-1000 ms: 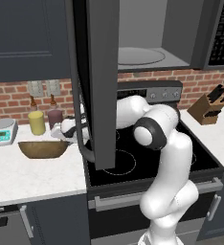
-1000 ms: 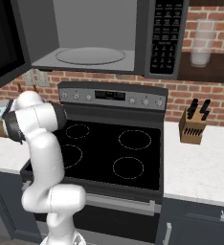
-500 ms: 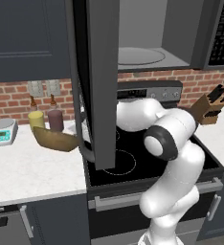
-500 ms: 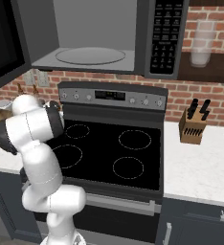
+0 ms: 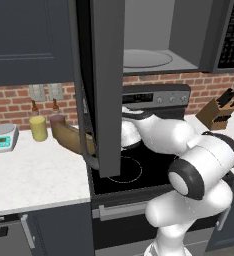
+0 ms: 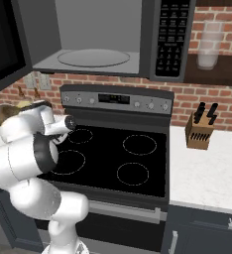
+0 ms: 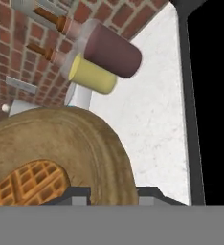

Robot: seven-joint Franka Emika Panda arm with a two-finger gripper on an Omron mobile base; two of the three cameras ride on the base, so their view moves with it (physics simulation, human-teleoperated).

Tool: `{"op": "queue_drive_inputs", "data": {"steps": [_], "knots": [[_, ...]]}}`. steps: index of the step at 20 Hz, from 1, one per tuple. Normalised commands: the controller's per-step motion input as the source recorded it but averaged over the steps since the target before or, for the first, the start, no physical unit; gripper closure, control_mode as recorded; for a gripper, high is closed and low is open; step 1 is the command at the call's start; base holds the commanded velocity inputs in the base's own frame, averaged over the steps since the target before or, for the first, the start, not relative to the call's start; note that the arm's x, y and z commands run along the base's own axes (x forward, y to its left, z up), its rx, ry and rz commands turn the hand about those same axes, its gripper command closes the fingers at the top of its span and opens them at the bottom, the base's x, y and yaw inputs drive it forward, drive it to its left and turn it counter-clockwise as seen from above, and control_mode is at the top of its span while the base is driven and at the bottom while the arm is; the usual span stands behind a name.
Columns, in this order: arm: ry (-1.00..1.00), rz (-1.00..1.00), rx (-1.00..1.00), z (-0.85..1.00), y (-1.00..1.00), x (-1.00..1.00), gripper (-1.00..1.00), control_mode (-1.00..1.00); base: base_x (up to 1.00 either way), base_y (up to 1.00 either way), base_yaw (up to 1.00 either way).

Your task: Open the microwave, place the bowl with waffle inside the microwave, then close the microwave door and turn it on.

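- Claw (image 7: 104, 194) at the hand view's bottom edge, fingers pinched on the rim of the shallow brown wooden bowl (image 7: 80, 143), raised tilted above the white counter (image 7: 147, 119).
- Small orange-brown gridded waffle (image 7: 28, 182) lies loose inside; it could slide.
- Bowl looks stiff and light; the rim grip suits it.

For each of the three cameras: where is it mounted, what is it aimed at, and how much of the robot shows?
Left base view: behind-left, past the open microwave door at the lifted bowl; arm at lower right.
Right base view: behind-right, over the stove into the microwave; arm at lower left.
Hand view: on the hand, along the pincer gripping the bowl's rim, waffle inside.
Both base views share the microwave.
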Motion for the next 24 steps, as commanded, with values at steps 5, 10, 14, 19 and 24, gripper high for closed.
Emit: {"op": "queue_drive_inputs", "data": {"steps": [5, 10, 14, 19, 24], "knots": [[0.04, -0.19, -0.08, 0.74, -0.98, -0.28, 1.00, -1.00, 0.00, 0.00, 0.00], [0.12, -0.24, -0.16, 0.79, -1.00, -0.20, 1.00, -1.00, 0.00, 0.00, 0.00], [0.14, -0.27, -0.22, 0.77, -0.99, -0.26, 1.00, -1.00, 0.00, 0.00, 0.00], [0.03, -0.38, -0.25, 0.26, -0.86, -0.56, 1.00, -1.00, 0.00, 0.00, 0.00], [-0.05, -0.47, -0.29, 0.00, -0.61, -0.79, 1.00, -1.00, 0.00, 0.00, 0.00]]}}
